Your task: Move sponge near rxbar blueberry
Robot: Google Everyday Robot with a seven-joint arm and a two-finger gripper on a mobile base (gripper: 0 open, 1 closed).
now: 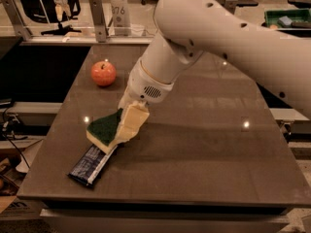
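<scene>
Your gripper [128,124] sits low over the front-left part of the table [209,154], with the arm [214,28] reaching in from the upper right. The pale fingers [132,121] are starting to open around the sponge's right end, so the green top and a strip of yellow foam stick out to the left, tilted down toward you. The sponge's lower corner sits right at the upper end of the bar [90,165], which lies slantwise near the front-left edge with its far end pointing at the gripper. From this view you cannot tell whether the corner rests on the wrapper or hangs just above it. The apple [103,74] stands well apart, toward the back-left, and plays no part here. By my reading you are at the end of the carry — the sponge is already next to the bar, and what is left is the set-down. That calls for a short, gentle descent until the foam meets the table, placed just beside the bar, not on top of it, then opening the fingers fully and lifting straight up. The risk I see is the overlap: pressing down here could pin or nudge the wrapper toward the edge, so ease a touch to the right before you let go.
</scene>
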